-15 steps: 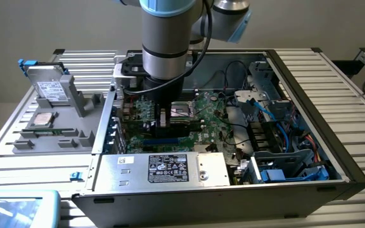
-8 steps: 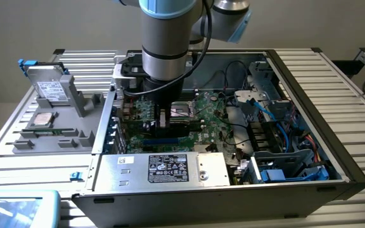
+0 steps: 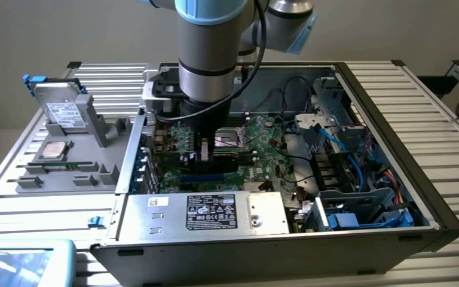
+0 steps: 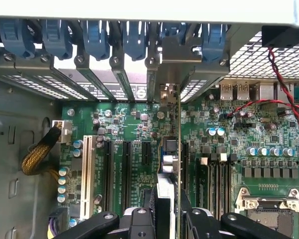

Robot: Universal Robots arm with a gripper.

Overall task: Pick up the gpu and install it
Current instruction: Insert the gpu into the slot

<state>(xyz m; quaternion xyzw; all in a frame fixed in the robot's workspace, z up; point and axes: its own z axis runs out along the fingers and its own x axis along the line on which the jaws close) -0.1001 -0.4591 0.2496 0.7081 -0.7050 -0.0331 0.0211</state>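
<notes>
Gripping gpu (image 4: 170, 164) edge-on between tool (image 4: 167, 219) fingers, over motherboard (image 4: 269, 149).

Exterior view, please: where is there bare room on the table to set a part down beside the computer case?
Bare slats lie on the exterior view's right of the case, and a strip in front of the grey tray. Inside the case is crowded: cables, and the jaws clamp the gpu.
</notes>
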